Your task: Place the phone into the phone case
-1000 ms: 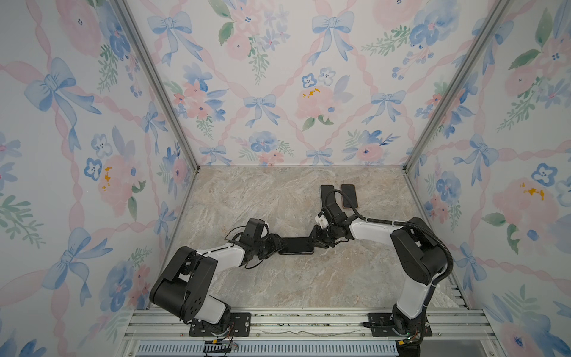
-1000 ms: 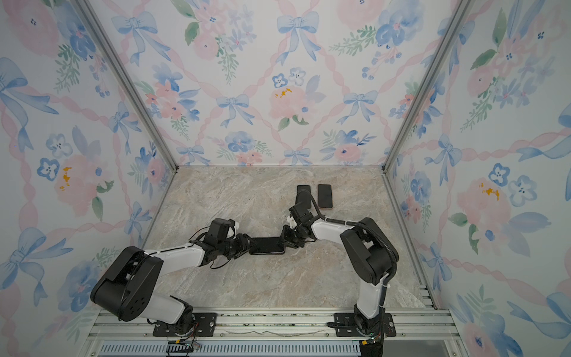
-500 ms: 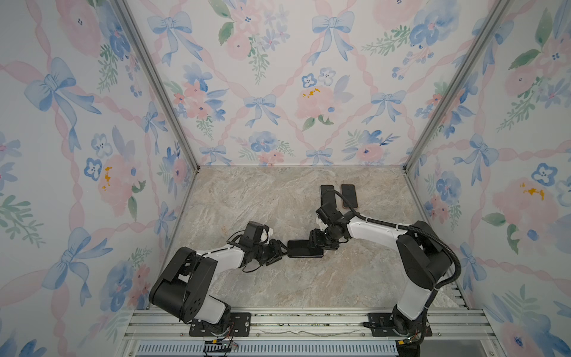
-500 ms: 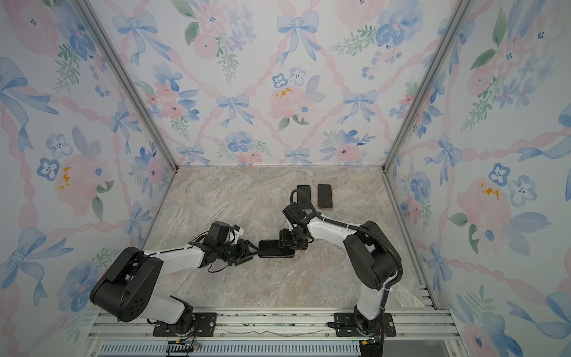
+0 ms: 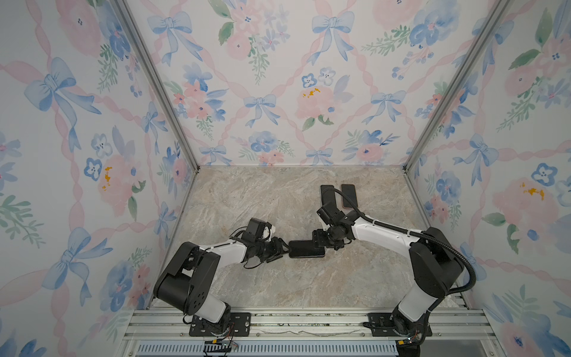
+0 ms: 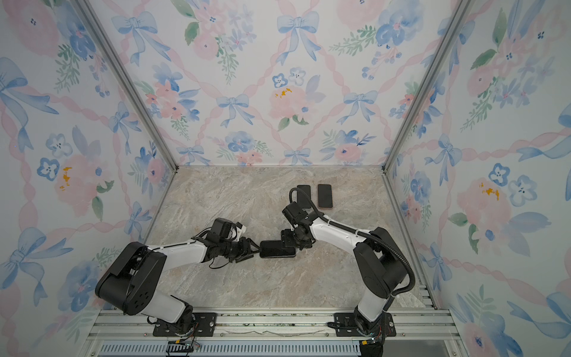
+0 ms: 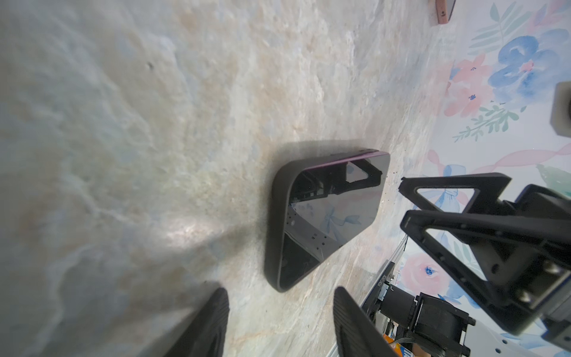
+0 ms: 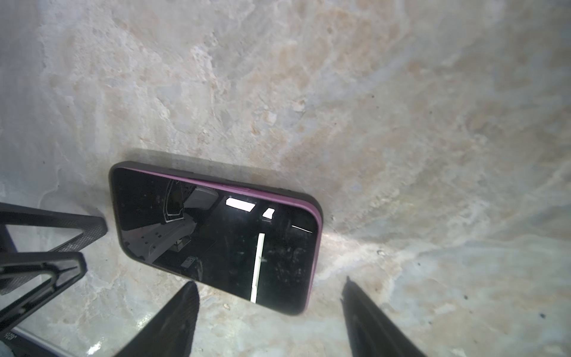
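Observation:
The phone (image 5: 306, 248) (image 6: 276, 248) lies flat, screen up, mid-table in both top views. It sits in the black phone case (image 7: 278, 216), with a purple edge (image 8: 234, 190) showing above the case rim along one long side. My left gripper (image 5: 284, 247) (image 7: 279, 309) is open just short of the phone's left end, with bare table between its fingers. My right gripper (image 5: 318, 239) (image 8: 272, 296) is open at the phone's (image 8: 216, 238) right end and holds nothing. One of its fingertips (image 8: 185, 296) reaches the phone's near edge.
A black phone-shaped slab (image 5: 327, 194) and another phone with a pinkish edge (image 5: 349, 196) lie side by side at the back right, behind my right arm. The floral walls close in three sides. A metal rail (image 5: 293, 321) runs along the front.
My right gripper has opened and let go of the phone's right end. The phone has slid slightly right and nearer. My left gripper moved only a little, still open.

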Motion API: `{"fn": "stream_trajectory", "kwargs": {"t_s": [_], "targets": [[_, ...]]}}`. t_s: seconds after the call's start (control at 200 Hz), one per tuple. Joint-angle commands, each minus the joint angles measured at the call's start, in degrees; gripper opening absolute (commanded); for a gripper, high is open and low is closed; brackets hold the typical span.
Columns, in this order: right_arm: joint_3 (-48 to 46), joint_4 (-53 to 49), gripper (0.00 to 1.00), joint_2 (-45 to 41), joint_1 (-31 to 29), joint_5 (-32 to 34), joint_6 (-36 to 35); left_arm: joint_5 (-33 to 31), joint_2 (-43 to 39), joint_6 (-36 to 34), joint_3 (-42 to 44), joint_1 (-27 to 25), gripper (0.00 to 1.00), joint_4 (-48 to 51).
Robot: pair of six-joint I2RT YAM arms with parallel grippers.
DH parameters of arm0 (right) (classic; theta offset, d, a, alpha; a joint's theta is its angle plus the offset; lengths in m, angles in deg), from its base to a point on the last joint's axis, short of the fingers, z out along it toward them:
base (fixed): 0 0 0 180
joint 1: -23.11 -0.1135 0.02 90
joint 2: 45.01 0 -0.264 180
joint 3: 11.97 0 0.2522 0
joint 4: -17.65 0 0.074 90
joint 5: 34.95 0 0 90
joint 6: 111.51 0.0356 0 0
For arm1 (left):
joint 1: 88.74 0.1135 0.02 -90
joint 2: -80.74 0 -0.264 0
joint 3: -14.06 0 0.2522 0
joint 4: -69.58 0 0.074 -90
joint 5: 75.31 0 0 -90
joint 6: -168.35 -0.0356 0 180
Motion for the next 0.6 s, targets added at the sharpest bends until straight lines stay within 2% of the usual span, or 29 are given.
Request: {"fn": "stream_trajectory", "kwargs": {"t_s": [0.0,0.14,0.36,0.47,0.595], "targets": [[-3.9,1.4,0.64,-4.9,-0.3,1.3,-4.8,-0.1,2.2,-2.9,-2.0,-0.2,0.55,2.0],[-8.3,5.1,0.5,-7.0,1.0,-1.8,-8.4,0.0,4.4,-3.8,-3.8,-0.2,0.51,1.9],[-12.6,10.3,0.41,-6.9,3.3,-7.2,-8.1,1.1,7.1,-3.7,-4.6,-0.6,0.46,0.9],[-13.4,10.9,0.39,-5.7,3.6,-8.3,-8.2,1.7,7.7,-3.4,-4.4,-0.9,0.43,0.2],[-14.1,11.9,0.32,-4.8,3.7,-9.5,-8.0,2.2,8.3,-3.0,-3.8,-0.9,0.41,-0.7]]}}
